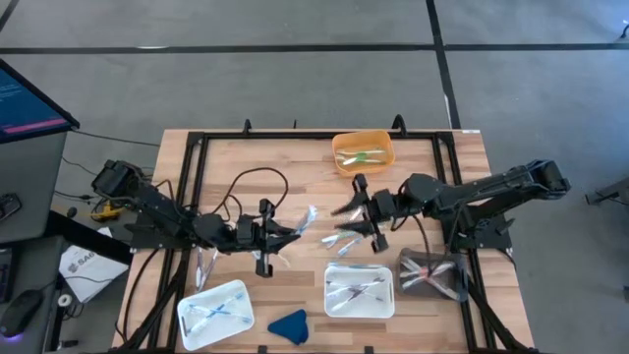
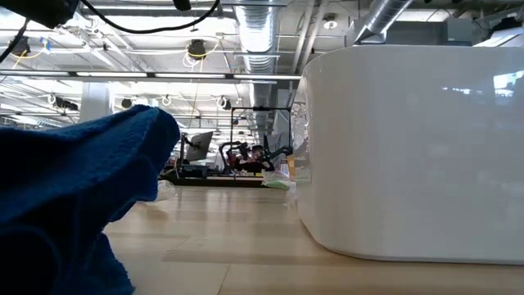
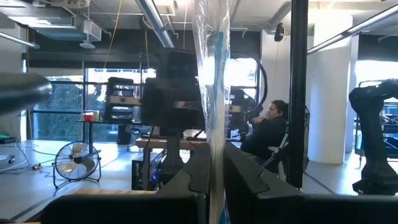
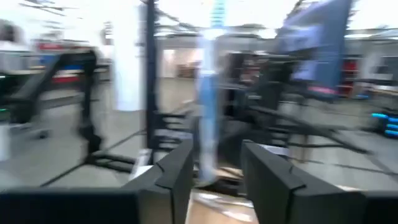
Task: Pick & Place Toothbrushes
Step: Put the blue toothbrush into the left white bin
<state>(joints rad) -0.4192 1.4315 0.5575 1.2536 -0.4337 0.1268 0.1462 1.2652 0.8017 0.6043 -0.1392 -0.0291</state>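
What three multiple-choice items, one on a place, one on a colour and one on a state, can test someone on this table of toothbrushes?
1. Where does the orange tray stand on the table?
A. At the far edge, between the two arms
B. At the near edge, beside the blue cloth
C. Under the left arm

2. What colour is the cloth at the near edge?
A. Red
B. Blue
C. Yellow

3. How does the left gripper stand?
A. Wide open over a tray
B. Shut on a wrapped toothbrush
C. Out of sight

Key: 1 A, the high view shows the orange tray at the far edge, midway across. 2 B, the cloth is blue in the high and low views. 3 B, the left wrist view shows the jaws pressed on a wrapped toothbrush that runs upward between them.
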